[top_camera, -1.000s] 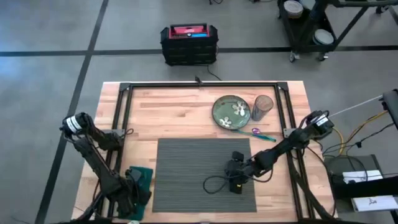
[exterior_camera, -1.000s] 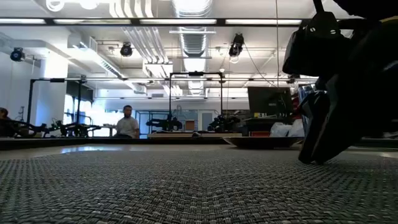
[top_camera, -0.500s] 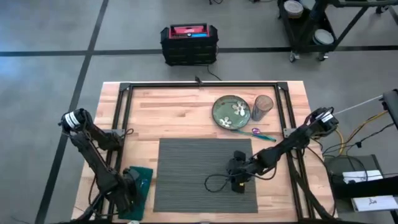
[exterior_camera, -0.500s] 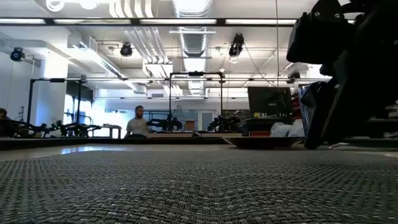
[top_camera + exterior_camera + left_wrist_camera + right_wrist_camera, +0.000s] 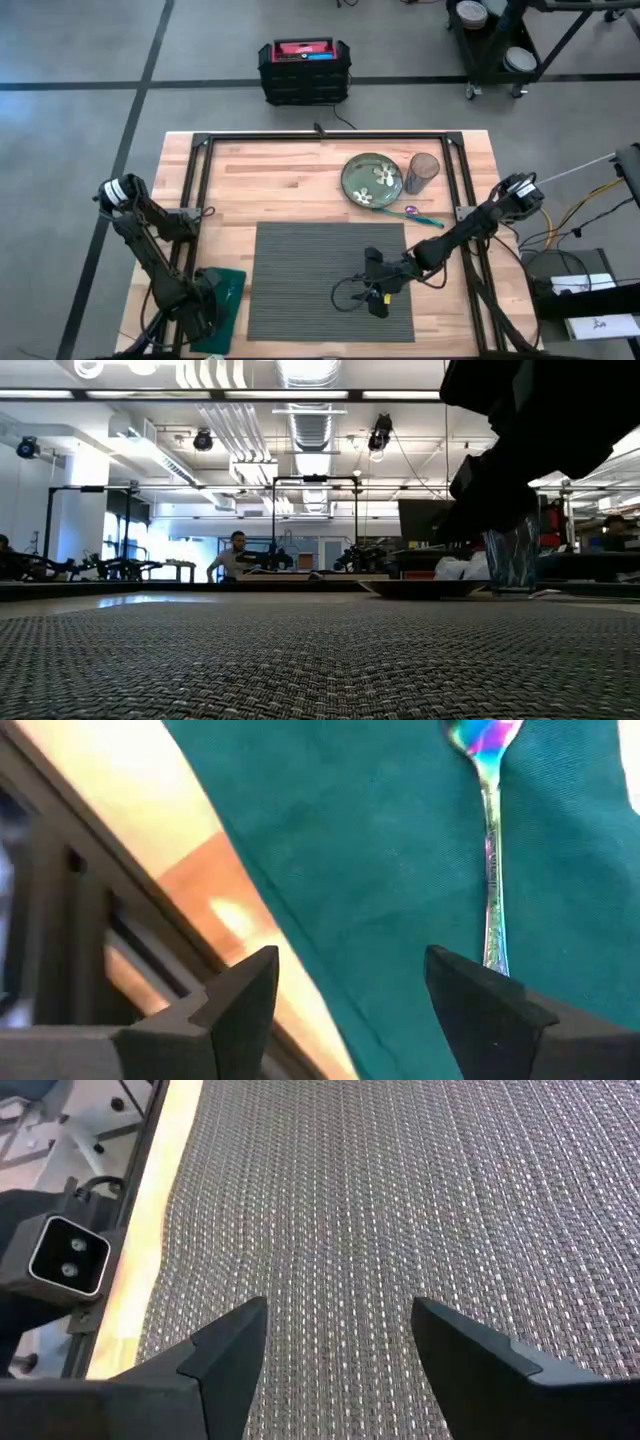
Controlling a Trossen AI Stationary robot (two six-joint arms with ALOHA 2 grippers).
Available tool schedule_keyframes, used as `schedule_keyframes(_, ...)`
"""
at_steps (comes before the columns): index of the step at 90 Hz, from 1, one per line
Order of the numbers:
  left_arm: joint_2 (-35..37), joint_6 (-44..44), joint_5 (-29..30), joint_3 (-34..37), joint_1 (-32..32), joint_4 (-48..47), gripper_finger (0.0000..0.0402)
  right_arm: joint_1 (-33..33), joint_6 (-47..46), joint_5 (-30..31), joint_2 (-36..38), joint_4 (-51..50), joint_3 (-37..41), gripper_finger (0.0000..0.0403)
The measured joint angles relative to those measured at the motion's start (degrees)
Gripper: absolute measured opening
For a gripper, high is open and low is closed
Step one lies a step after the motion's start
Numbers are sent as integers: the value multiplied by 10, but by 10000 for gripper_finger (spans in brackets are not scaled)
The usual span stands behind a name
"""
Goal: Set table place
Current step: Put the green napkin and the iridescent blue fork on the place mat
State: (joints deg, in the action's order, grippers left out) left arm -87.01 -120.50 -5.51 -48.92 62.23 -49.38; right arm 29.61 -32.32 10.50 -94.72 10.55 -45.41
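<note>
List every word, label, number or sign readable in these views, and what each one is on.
No text is readable.
Red-topped black case on the floor beyond the table: blue label, too small to read.
White box at the right edge: dark marks, too blurred to read.

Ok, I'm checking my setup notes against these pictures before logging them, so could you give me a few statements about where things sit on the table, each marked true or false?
1. The placemat has nothing set on it yet. True.
2. The plate lies on the placemat. False: it rests on the bare table, beyond the mat's far edge.
3. The right gripper is above the placemat, fingers apart and empty. True.
4. The left gripper holds the utensil. False: its fingers are open above the green napkin, where the utensil lies.
5. The glass stands beside the plate. True.
</note>
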Motion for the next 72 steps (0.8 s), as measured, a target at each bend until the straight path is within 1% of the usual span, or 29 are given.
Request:
schedule_keyframes(12, 1, -26, 7, 26, 8, 16, 230, 0, -3, 0, -4, 7, 0, 225)
schedule_keyframes(18, 1, -28, 17, 35, 9, 22, 225, 1, -6, 0, -12, 30, 0, 224)
schedule_keyframes(23, 1, -25, 33, 44, 10, 29, 220, 1, 1, -7, -28, 70, 0, 225)
schedule_keyframes(32, 1, -19, 56, 50, 11, 38, 212, 1, 22, -21, -59, 127, -1, 226)
schedule_keyframes(42, 0, -12, 59, 54, 11, 43, 190, -1, 70, -19, -90, 130, -34, 224)
schedule_keyframes(52, 0, 5, 67, 60, 11, 51, 146, -5, 157, -15, -124, 127, -96, 215)
schedule_keyframes(58, 0, 15, 81, 61, 11, 54, 109, -9, 213, -15, -147, 113, -137, 210)
schedule_keyframes(69, 0, 39, 106, 60, 11, 70, 28, -22, 305, -14, -199, 70, -232, 203)
schedule_keyframes(72, 0, 43, 108, 60, 11, 71, 16, -27, 326, -14, -215, 62, -262, 201)
